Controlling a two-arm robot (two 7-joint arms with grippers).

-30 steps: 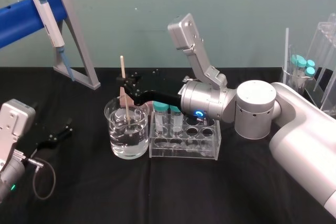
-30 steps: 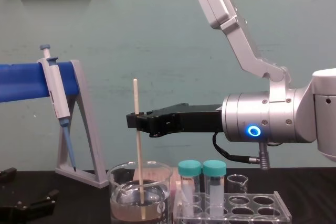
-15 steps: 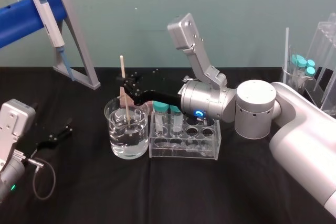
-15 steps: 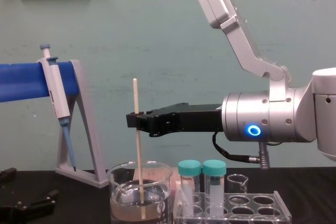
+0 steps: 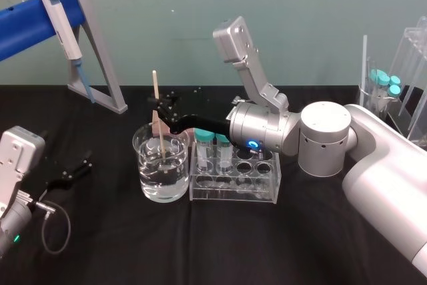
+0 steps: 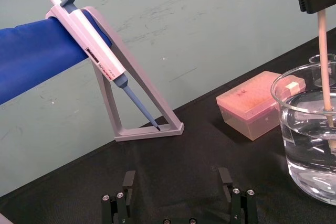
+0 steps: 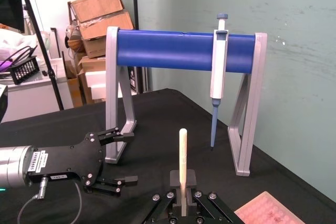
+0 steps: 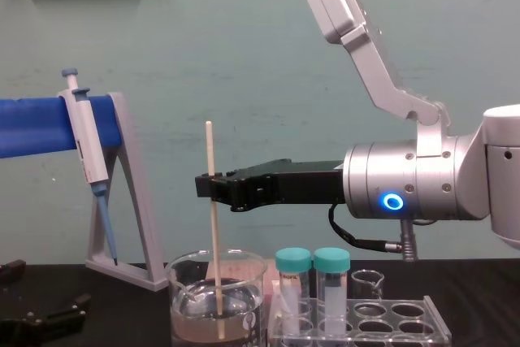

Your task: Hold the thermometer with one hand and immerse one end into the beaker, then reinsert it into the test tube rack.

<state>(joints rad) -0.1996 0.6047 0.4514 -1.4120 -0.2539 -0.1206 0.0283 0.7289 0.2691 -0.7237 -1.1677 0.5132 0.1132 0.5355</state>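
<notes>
The thermometer (image 5: 158,115) is a thin cream rod standing nearly upright, its lower end under the water in the large glass beaker (image 5: 144,179). My right gripper (image 5: 161,113) reaches in from the right above the beaker and is shut on the rod's middle; from the side it (image 8: 210,188) clamps the thermometer (image 8: 214,233) well above the beaker (image 8: 185,314). The clear test tube rack (image 5: 233,190) stands just right of the beaker. My left gripper (image 5: 75,171) is held open and empty above the black table at the left, its fingers (image 6: 128,181) spread apart.
Two teal-capped tubes (image 5: 203,148) stand in the rack's left holes. A grey-blue pipette (image 5: 59,19) hangs on a grey stand with a blue bar at the back left. A pink box (image 6: 254,103) sits behind the beaker. Clear racks with tubes (image 5: 390,88) stand far right.
</notes>
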